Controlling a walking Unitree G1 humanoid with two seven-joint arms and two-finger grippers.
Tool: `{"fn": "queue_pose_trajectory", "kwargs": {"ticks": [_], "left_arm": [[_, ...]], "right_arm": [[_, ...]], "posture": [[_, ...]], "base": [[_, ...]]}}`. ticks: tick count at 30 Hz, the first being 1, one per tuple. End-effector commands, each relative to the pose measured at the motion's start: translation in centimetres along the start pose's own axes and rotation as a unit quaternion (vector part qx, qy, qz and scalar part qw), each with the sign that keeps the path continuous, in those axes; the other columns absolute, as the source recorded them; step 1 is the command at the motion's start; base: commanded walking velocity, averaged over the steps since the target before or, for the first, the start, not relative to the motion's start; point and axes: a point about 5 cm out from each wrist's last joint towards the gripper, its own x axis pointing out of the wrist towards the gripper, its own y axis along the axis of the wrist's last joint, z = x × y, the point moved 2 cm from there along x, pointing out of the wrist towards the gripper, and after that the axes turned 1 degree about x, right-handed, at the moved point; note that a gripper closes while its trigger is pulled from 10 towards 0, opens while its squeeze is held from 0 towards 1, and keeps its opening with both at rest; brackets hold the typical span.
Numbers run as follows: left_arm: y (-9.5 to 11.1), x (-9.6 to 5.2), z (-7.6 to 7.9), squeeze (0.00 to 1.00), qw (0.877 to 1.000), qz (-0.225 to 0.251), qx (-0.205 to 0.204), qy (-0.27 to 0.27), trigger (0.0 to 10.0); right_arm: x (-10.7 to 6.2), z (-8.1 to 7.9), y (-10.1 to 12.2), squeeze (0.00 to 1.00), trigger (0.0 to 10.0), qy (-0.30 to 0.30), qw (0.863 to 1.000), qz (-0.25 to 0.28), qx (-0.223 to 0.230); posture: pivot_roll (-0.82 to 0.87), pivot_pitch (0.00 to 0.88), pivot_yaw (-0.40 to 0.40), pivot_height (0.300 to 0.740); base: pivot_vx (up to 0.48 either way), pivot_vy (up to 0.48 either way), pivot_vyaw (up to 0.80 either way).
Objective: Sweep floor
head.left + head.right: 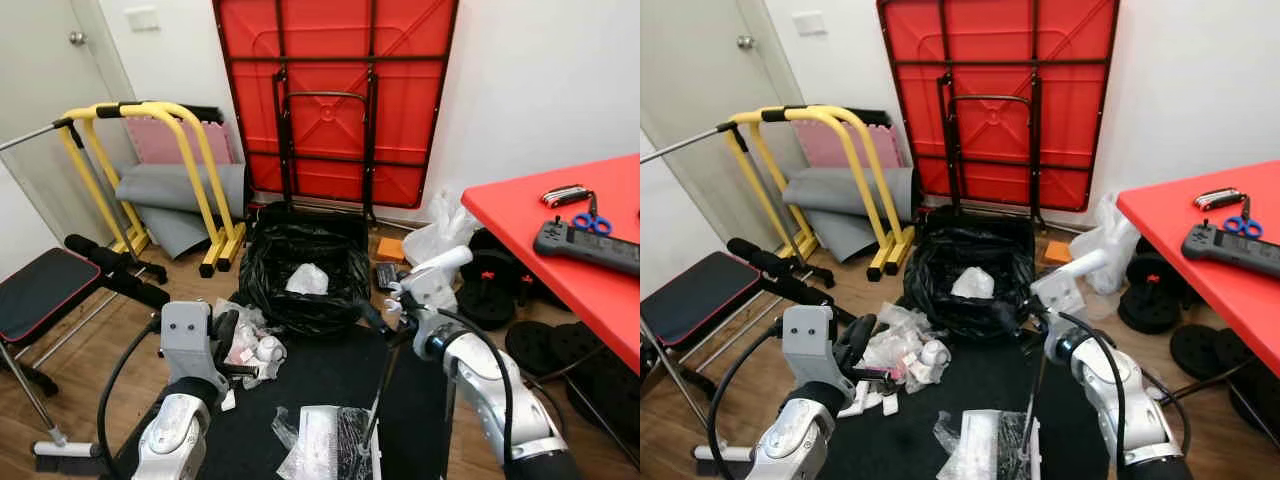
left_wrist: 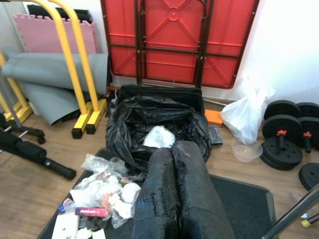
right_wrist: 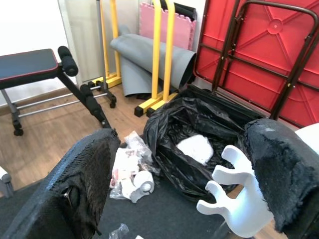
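— What have your right fingers (image 3: 179,189) got?

— They are spread wide, one to each side of a white handle (image 3: 238,199). I cannot tell whether either of them touches it. In the head view the handle (image 1: 432,277) sits at the top of a thin dark pole (image 1: 381,390) that runs down to the black mat (image 1: 310,380), where it meets a dustpan (image 1: 352,440) with a crumpled clear wrapper (image 1: 310,440) lying against it.

— And your left fingers (image 2: 177,189)?

— Pressed together, holding nothing. They hang above the left side of the mat and point toward the bin.

— Where is the rubbish?

— A heap of litter (image 1: 250,345), paper scraps and wrappers, lies on the mat just in front of the bin bag (image 1: 300,270), on my left side. The bag is black, open at the top, and has a white crumpled lump (image 1: 306,279) inside. A brush (image 1: 65,455) lies on the wooden floor (image 1: 90,370) at my far left, apart from both arms.

— What stands around it?

— Behind the bag a folded red table (image 1: 335,95) leans on the wall. To its left are a yellow frame (image 1: 175,160), grey mats (image 1: 180,195) and a black bench (image 1: 45,295). On my right a red tabletop (image 1: 560,240) carries blue scissors (image 1: 592,222) and a black controller (image 1: 585,245). Black weight plates (image 1: 490,290) lie on the floor below it, with a white plastic bag (image 1: 440,235) beside them.
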Motion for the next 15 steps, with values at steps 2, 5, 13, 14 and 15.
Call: {"fn": "queue_pose_trajectory", "kwargs": {"ticks": [2, 5, 13, 14, 15], "left_arm": [[-0.5, 0.1, -0.5, 0.00, 1.000, -0.015, -0.007, 0.015, 10.0], [-0.5, 0.1, -0.6, 0.00, 1.000, -0.015, -0.008, 0.018, 10.0], [-0.5, 0.1, -0.7, 0.00, 1.000, -0.013, -0.008, 0.020, 10.0], [-0.4, 0.1, -0.7, 0.00, 1.000, -0.011, -0.010, 0.020, 10.0], [-0.2, 0.1, -0.7, 0.00, 1.000, -0.004, -0.008, 0.017, 10.0]], "right_arm": [[0.1, -0.1, 0.1, 0.00, 10.0, 0.002, 1.000, 0.004, -0.001], [0.1, -0.2, 0.2, 0.00, 10.0, 0.004, 1.000, 0.007, -0.002], [0.1, -0.4, 0.8, 0.00, 10.0, 0.012, 1.000, 0.022, -0.008], [0.2, -0.3, 1.2, 0.00, 10.0, 0.006, 1.000, 0.030, -0.001], [0.3, -0.1, 1.5, 0.00, 10.0, -0.005, 0.999, 0.036, 0.003]], "posture": [[-0.03, 0.000, -0.008, 0.740], [-0.03, 0.000, -0.008, 0.740], [-0.03, 0.000, -0.005, 0.740], [-0.03, 0.000, -0.004, 0.740], [-0.03, 0.000, -0.004, 0.740]], "base": [[0.000, 0.480, 0.00], [0.000, 0.320, 0.00], [0.000, 0.000, 0.00], [0.000, 0.000, 0.00], [0.000, 0.000, 0.00]]}}
